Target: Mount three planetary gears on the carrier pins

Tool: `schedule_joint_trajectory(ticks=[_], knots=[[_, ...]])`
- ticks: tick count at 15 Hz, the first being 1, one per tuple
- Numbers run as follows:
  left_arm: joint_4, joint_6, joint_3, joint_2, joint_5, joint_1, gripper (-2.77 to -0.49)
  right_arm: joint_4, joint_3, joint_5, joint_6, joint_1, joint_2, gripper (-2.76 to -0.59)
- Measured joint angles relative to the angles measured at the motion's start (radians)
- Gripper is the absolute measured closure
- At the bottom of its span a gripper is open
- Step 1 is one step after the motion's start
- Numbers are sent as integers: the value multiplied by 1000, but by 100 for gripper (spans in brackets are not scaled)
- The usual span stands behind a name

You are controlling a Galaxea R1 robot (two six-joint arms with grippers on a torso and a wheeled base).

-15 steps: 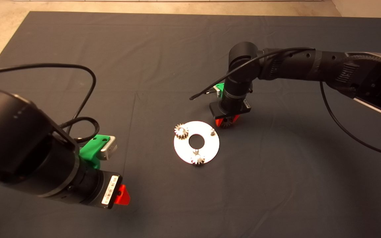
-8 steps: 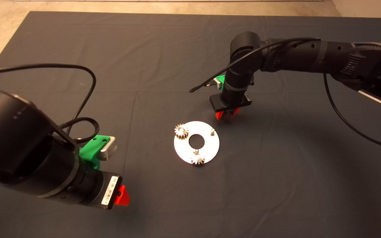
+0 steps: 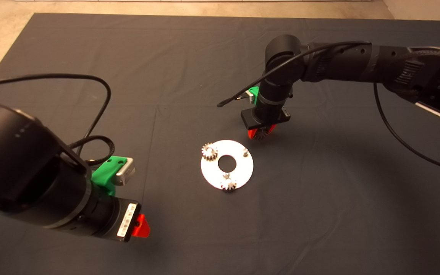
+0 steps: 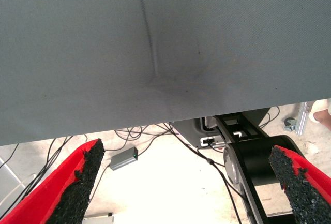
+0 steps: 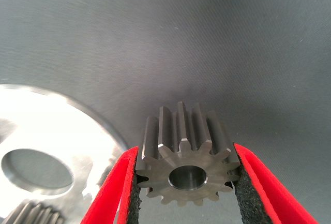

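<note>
The white disc [image 3: 243, 170] lies mid-mat with its carrier pins standing up. Two planetary gears sit on pins, one at the disc's left [image 3: 209, 151] and one at its front [image 3: 228, 184]. The right-hand pin [image 3: 245, 152] is bare. My right gripper [image 3: 260, 133] hovers just behind and to the right of the disc, shut on a third planetary gear [image 5: 183, 164], which sits upright between the black pads with its bore showing. In the right wrist view the disc [image 5: 62, 125] lies off to one side below. My left gripper [image 3: 142, 226] waits open at the lower left.
Black cables loop over the mat from both arms. Past the mat's near edge, the left wrist view shows pale floor with cables, a small grey box [image 4: 123, 158] and the robot's black base [image 4: 258, 157].
My right gripper has risen slightly and drifted a little away from the disc, with the gear held in it. The left arm and the disc have not moved.
</note>
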State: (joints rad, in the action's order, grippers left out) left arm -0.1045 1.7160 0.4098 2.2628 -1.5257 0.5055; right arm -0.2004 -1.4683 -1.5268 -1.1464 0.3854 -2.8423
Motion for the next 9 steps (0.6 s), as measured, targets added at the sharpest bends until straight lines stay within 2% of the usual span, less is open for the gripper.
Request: schedule_joint_trajectory(ticks=[3, 9], knots=[[0, 0, 0, 0, 0, 0, -233, 2, 21, 0, 0, 19, 0, -107], [0, 0, 0, 0, 0, 0, -233, 13, 62, 0, -3, 19, 0, -107]])
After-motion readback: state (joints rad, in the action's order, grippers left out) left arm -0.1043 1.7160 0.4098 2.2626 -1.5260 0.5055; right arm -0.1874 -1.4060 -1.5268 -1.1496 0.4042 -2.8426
